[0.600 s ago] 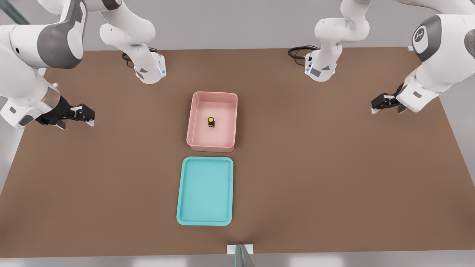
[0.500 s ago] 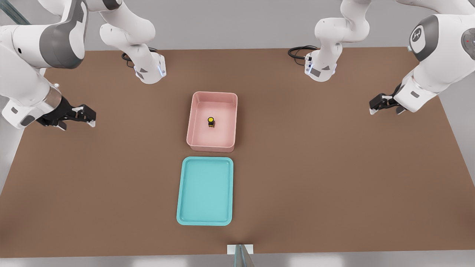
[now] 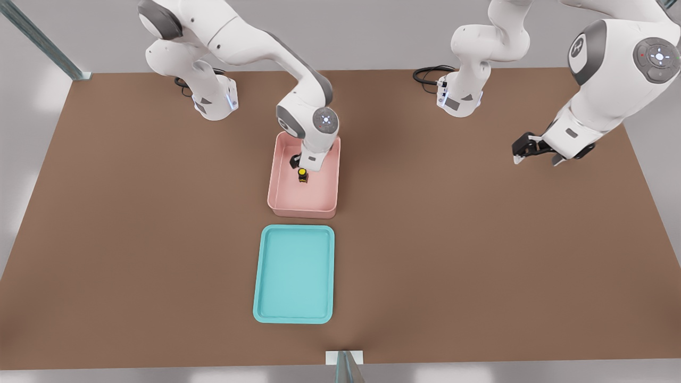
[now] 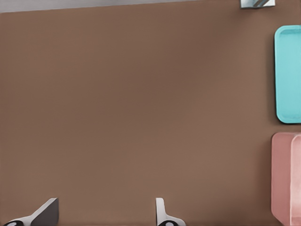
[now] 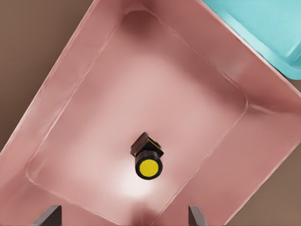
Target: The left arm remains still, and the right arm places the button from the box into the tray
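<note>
Brown desk (image 3: 133,239) all round, matte and flat. Reaching in from the front view's left: white jointed right arm (image 3: 250,42) with grey joint bands, bent down over the middle of the desk. At its end, black two-finger tool (image 3: 299,164), hanging over the far half of a pale pink rectangular plastic box (image 3: 276,181) with rounded corners and tall walls. Spread wide, with fingers (image 5: 49,217) well apart and clamped on nothing; only their grey tips showing in the right wrist view.

Just below the tool, and a little nearer the front camera than the tool: tiny black stubby button (image 3: 302,176) with a round yellow cap, standing upright on the box floor near its middle. Touched by neither finger. From the wrist camera, yellow cap turned up toward the tool, with a yellow mark low on the black body. Pink walls on every side of the button, none of them touching it.

Past the box's end wall, on the side away from the tool's arm: turquoise shallow rectangular plastic tray (image 3: 295,317) with rounded corners and a low rim, flat on the desk. Close beside the box but apart from it, with a narrow strip of brown between. Well clear of the tool.
</note>
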Controlling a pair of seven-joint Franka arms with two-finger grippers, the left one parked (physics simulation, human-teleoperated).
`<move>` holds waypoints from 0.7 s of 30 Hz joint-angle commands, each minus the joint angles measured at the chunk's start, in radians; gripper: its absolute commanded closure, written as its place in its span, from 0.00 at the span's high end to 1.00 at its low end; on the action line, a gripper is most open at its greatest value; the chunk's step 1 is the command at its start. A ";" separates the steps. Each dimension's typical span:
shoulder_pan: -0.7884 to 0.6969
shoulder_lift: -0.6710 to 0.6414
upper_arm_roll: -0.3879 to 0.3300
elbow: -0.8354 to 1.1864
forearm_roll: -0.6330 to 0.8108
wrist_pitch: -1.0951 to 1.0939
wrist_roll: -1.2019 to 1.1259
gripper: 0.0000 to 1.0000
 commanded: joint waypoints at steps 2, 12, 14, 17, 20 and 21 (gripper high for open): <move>0.001 -0.054 -0.016 -0.167 -0.083 0.487 0.732 1.00; 0.004 -0.016 -0.045 -0.338 -0.117 0.729 0.592 1.00; 0.006 0.001 -0.044 -0.338 -0.120 0.745 0.592 1.00; 0.001 0.012 -0.045 -0.358 -0.162 0.763 0.592 1.00; -0.006 0.010 -0.053 -0.381 -0.220 0.777 0.592 1.00; -0.006 0.007 -0.064 -0.388 -0.251 0.780 0.592 1.00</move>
